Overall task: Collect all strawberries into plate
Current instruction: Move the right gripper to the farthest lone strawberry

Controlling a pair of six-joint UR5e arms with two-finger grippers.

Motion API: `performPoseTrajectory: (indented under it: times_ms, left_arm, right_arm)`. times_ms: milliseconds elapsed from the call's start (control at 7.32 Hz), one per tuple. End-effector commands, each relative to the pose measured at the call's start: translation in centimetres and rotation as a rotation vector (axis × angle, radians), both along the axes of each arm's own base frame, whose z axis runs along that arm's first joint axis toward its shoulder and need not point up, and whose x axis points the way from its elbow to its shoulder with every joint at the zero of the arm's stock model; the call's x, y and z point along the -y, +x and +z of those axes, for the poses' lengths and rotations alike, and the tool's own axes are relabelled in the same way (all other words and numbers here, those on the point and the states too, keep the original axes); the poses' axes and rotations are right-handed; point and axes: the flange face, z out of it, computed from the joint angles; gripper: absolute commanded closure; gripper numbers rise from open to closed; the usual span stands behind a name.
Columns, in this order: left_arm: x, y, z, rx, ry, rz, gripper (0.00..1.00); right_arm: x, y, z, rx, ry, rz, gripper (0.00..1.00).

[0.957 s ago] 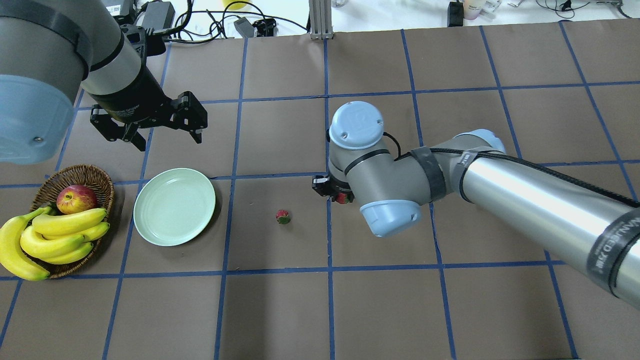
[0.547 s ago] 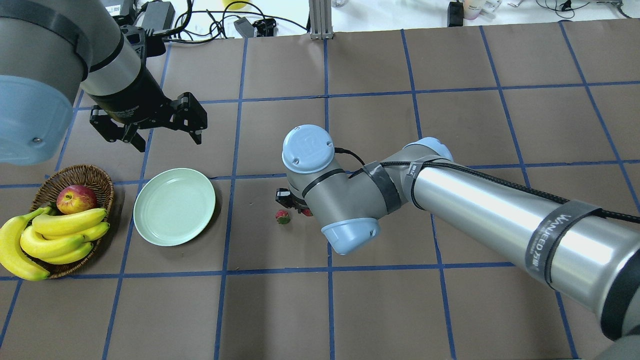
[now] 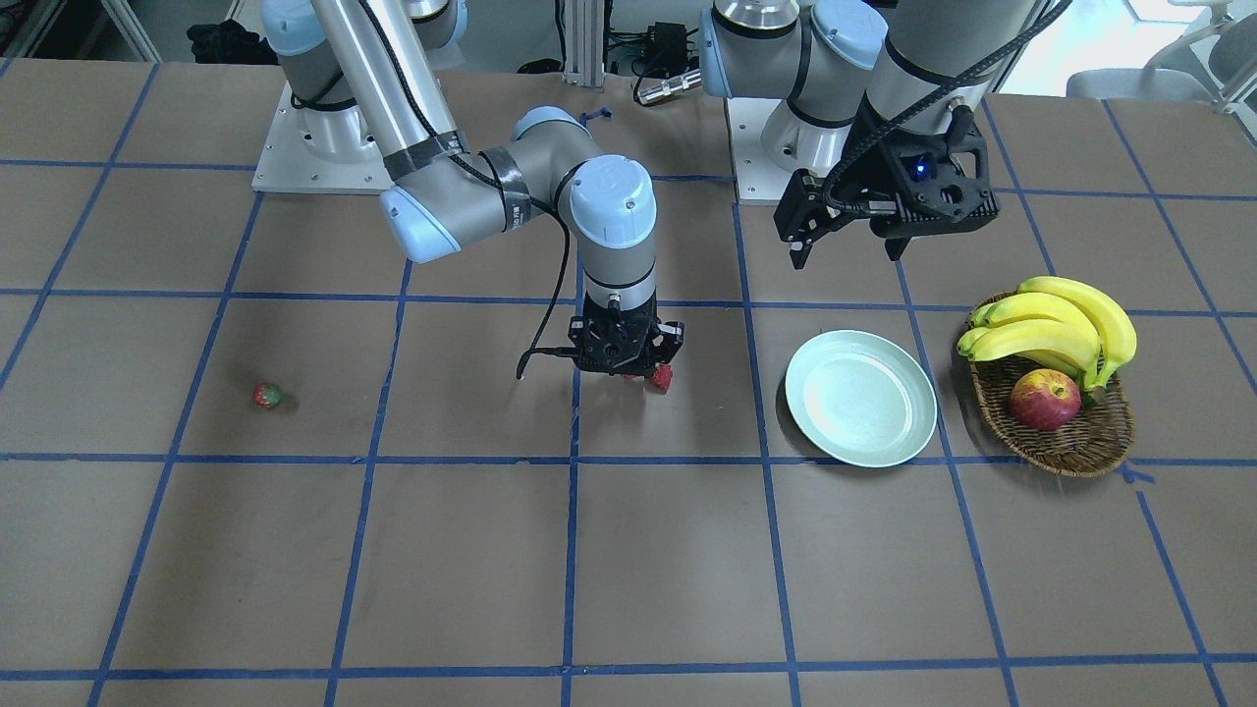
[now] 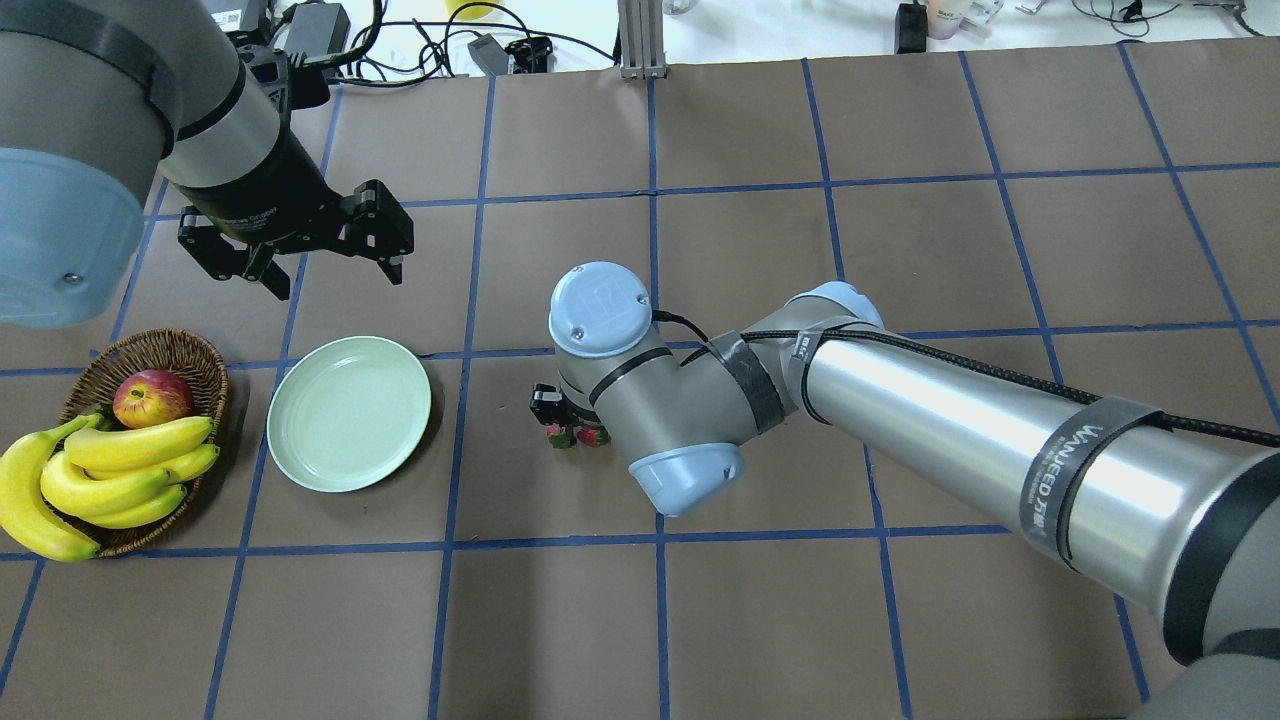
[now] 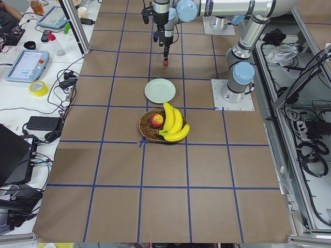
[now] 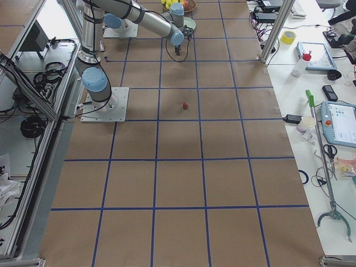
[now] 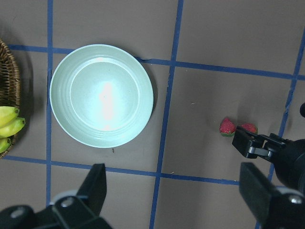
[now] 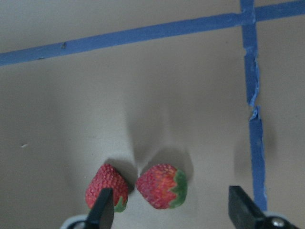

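Overhead exterior: right gripper (image 8: 169,205) spread over two strawberries (image 4: 562,436) half under wrist (image 4: 600,302); left gripper (image 4: 338,282) spread near plate (image 4: 349,414) and basket (image 4: 150,345).

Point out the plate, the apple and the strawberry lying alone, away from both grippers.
plate (image 4: 349,413), overhead exterior view, bare centre.
apple (image 4: 153,397), overhead exterior view, red top.
lone strawberry (image 3: 267,396), exterior front-facing view, red body.

Bright overhead light glares on the plate (image 7: 102,102), shadows soft.
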Motion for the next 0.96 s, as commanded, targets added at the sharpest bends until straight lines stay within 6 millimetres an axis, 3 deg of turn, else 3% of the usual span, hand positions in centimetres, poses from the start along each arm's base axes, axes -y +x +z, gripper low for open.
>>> performPoseTrajectory:
  times_ms: [0,137,273,410,820]
  left_arm:
    - [0.1,0.0,-0.2,-0.003,0.004,0.000,0.00]
    - [0.1,0.0,0.2,0.000,-0.004,0.000,0.00]
    - [0.1,0.0,0.2,0.000,-0.004,0.000,0.00]
    - [0.0,0.0,0.1,0.000,-0.002,-0.002,0.00]
    - [0.1,-0.1,0.0,0.000,-0.001,-0.003,0.00]
  right_arm:
    - [2.5,-5.6,4.6,-0.033,0.036,0.009,0.00]
    - [4.7,-12.8,7.5,-0.075,0.085,0.050,0.00]
    - [7.2,-21.1,9.0,-0.122,0.088,0.118,0.00]
    - [8.7,-27.0,9.3,-0.128,0.087,0.105,0.01]
    - [9.6,-40.4,7.5,-0.118,0.082,0.036,0.05]
